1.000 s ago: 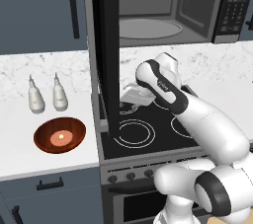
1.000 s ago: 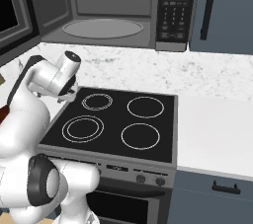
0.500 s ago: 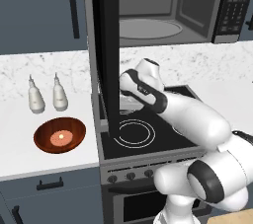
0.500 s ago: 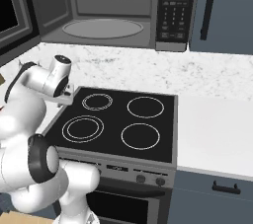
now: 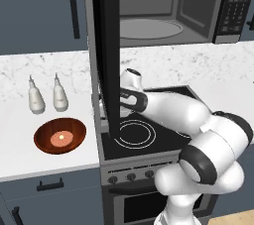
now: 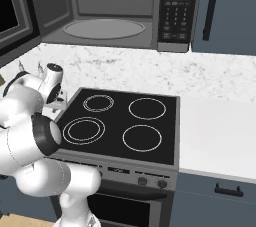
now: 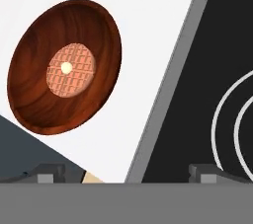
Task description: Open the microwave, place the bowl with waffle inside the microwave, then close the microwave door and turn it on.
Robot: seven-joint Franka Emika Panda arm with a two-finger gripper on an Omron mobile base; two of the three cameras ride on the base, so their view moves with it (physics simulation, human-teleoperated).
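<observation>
The microwave (image 5: 168, 16) stands open, its grey interior and round turntable (image 6: 105, 28) bare. The microwave door (image 5: 106, 55) is swung out and shows edge-on as a tall black panel. On the white counter left of the stove lies the reddish-brown bowl (image 5: 60, 135) with the waffle (image 5: 61, 138) in its middle. In the hand view the bowl (image 7: 64, 65) and the waffle (image 7: 71, 67) lie ahead and to the left. My gripper (image 7: 126, 174) is open and holds nothing, and it hovers over the seam between stove and counter. The door's edge partly hides my hand in the left base view.
Two small pale bottles (image 5: 35, 97) (image 5: 60, 95) stand behind the bowl. The black stovetop (image 6: 125, 121) lies under my arm. The keypad (image 6: 175, 6) is on the microwave's right. White counter (image 6: 220, 136) runs on right of the stove, with a blue-grey cabinet (image 6: 230, 11) above.
My arm has swung left across the stove towards the counter and the bowl, and the hand now sits behind the open door's edge. The jaws stayed open.
</observation>
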